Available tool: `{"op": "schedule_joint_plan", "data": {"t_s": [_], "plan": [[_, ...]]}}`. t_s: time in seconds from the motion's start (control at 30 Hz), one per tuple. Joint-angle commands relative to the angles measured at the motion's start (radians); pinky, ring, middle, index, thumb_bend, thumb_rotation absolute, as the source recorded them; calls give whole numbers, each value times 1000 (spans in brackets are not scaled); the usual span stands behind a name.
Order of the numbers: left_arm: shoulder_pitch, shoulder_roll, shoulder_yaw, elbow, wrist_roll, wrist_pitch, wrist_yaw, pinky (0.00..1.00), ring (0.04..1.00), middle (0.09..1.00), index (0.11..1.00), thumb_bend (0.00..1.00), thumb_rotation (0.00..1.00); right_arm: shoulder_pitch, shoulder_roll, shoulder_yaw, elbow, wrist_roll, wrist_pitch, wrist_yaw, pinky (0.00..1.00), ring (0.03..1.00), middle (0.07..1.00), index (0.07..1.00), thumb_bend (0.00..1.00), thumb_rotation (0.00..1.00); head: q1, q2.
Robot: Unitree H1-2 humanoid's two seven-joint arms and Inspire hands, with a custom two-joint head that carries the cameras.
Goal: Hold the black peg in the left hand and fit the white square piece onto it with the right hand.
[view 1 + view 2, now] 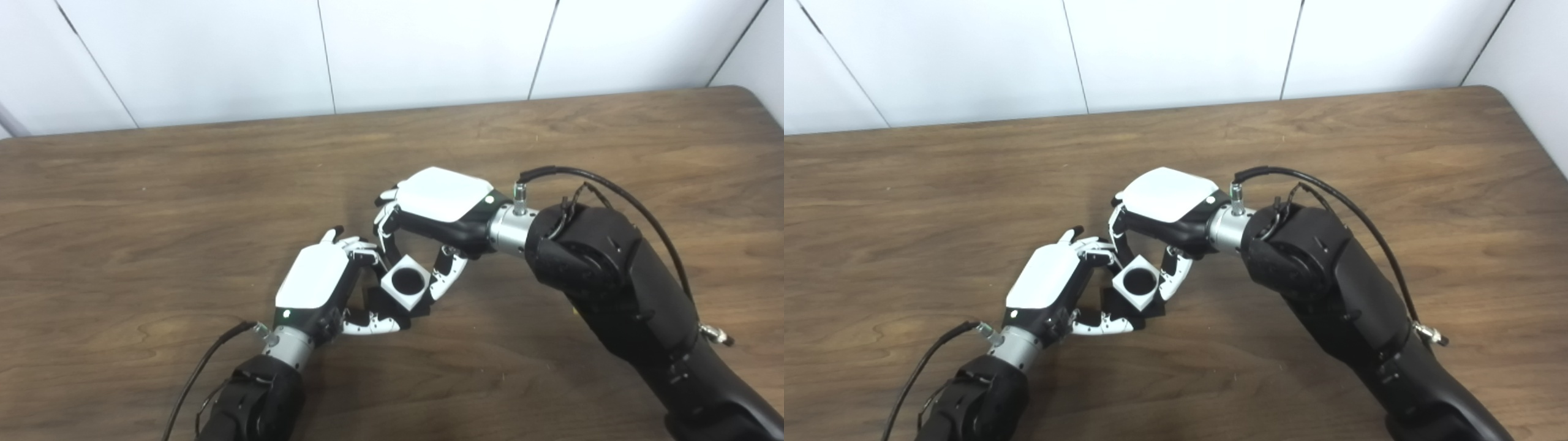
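Note:
The white square piece [405,282] with a round black hole sits on top of the black peg's base [383,304], near the table's middle. My left hand [318,283] is shut on the black peg, thumb under its front edge and fingers at the back. My right hand [438,205] reaches in from the right and pinches the white square piece between fingers on its far side and thumb [446,275] on its right side. The peg's shaft is hidden inside the white piece; only black shows in the hole.
The wooden table [153,202] runs to a white panelled wall at the back. Its right corner edge [759,104] is in view. A black cable [597,187] loops over my right wrist, and another cable [208,361] trails from my left wrist.

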Motion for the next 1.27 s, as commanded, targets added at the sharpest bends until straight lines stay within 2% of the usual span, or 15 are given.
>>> {"op": "schedule_joint_plan", "data": {"t_s": [0.0,0.3,0.33,0.37,0.43,0.57,0.7,1.0,1.23], "plan": [[9,-1,-20,17,-1,8,-45,996,846,762,484,523,54,-22,-4,-9,-11,4,-23,-35,926,910,782,489,524,140,0,0],[4,-7,-25,25,3,4,-40,983,843,762,484,524,54,-19,-11,-20,-11,9,-16,-22,938,933,818,495,524,152,-2,2],[4,-8,-26,26,4,3,-38,980,841,762,484,524,54,-20,-12,-22,-12,13,-10,-16,945,944,839,621,733,212,-2,1],[3,-8,-26,26,4,2,-36,979,840,761,484,524,54,-21,-12,-23,-12,17,-6,-11,955,954,858,676,816,238,-1,2],[2,-9,-27,26,8,4,-38,978,840,760,484,524,54,-25,-15,-24,-13,18,-2,-2,966,972,886,728,903,264,1,2],[2,-11,-27,25,7,9,-40,984,841,761,484,523,54,-33,-20,-22,-12,15,7,11,963,983,905,723,973,284,5,2],[3,-10,-27,27,11,9,-38,986,842,762,484,523,54,-35,-22,-19,-11,12,19,23,959,986,906,698,999,280,4,2],[6,-10,-19,28,-1,9,-33,991,843,757,484,523,53,-40,-25,-26,-12,18,21,36,960,980,881,642,976,258,4,2],[4,-7,-19,29,-5,8,-33,991,844,756,484,523,53,-42,-40,-59,-30,37,24,29,944,971,868,627,976,263,3,6]]}}
